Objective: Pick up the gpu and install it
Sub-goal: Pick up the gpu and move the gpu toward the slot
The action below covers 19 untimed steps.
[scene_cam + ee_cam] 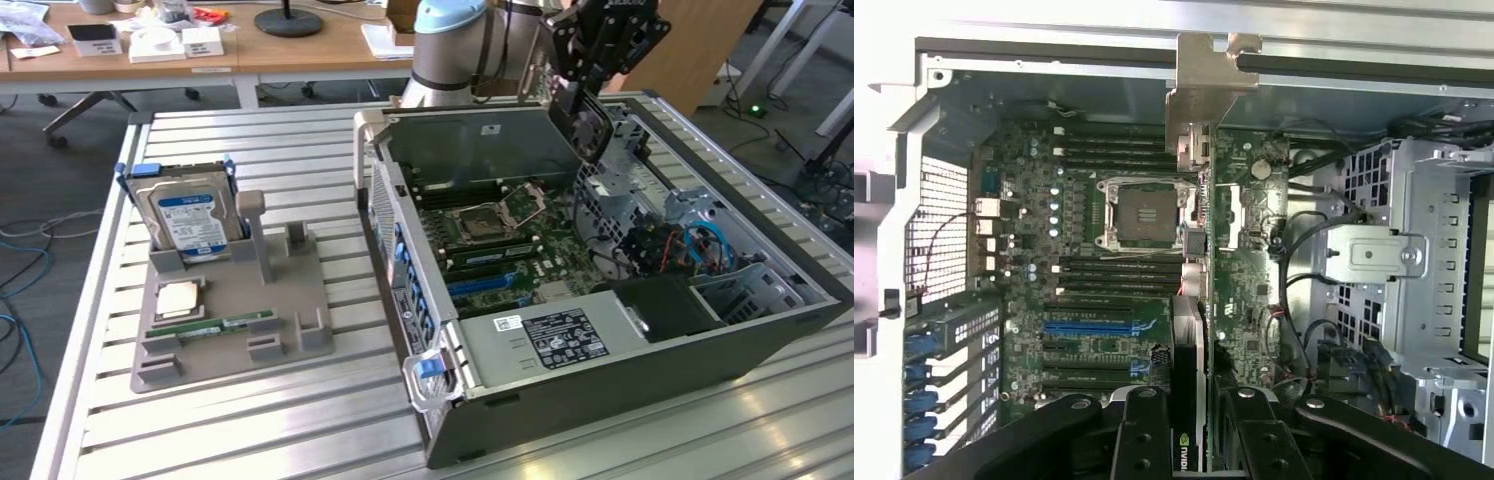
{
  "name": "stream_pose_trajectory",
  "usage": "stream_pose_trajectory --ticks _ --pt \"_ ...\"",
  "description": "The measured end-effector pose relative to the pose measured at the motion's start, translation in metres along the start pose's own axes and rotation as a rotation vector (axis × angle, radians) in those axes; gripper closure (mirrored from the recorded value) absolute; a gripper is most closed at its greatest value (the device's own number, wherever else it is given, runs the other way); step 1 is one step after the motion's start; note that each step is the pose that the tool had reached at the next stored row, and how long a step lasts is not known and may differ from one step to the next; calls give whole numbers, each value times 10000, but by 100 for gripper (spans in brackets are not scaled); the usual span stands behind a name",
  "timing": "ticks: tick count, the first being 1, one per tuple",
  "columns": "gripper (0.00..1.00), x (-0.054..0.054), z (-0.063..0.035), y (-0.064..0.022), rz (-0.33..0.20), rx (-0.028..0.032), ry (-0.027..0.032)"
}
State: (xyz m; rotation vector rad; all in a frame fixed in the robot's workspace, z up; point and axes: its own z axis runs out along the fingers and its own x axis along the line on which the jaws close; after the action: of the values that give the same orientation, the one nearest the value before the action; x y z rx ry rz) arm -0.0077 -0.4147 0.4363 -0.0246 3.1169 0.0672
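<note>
Starting with the table [267,440]: slatted metal top, everything sits on it.
Case [641,390]: lying on its side toward the exterior view's right, panel off, motherboard [521,250] facing up.
Arm [454,40]: base behind the case, reaching over it.
Holder [307,300]: grey parts stand at the exterior view's left, well apart from the case.
Hard drive [187,220]: upright in the holder, blue label.
gpu [593,125]: hanging on edge in the air over the open case, not in a slot yet; the wrist view has it edge-on, just beside the CPU socket [1139,215].
Gripper [587,85]: jaws pinching the gpu, one finger each side.
RAM stick [227,325]: lying flat on the holder.
</note>
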Motion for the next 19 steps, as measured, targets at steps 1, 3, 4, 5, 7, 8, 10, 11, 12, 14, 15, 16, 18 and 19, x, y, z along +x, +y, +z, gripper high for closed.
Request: stream_pose_trajectory --ticks 1,3,4,5,7,8,10,11,12,14,15,16,18,19 --pt "74 -16 1 0 0 0 0" --pt "74 -35 1 0 -1 0 0" --pt "74 -38 1 0 -1 0 0" --pt "74 -38 1 0 -1 0 0" --pt "74 -37 1 0 0 0 0" --pt "74 -38 1 0 0 1 0" --pt "74 -47 1 0 -2 0 0" --pt "74 -62 2 -1 -1 -1 -1" --pt "74 -79 3 -1 0 -1 0" --pt "74 -113 5 -2 5 -1 -1" --pt "74 -129 6 -2 10 0 -1" --pt "74 -146 7 -2 17 1 -1" --pt "74 -180 10 -2 40 2 -1" --pt "74 -196 12 -3 55 2 -2"
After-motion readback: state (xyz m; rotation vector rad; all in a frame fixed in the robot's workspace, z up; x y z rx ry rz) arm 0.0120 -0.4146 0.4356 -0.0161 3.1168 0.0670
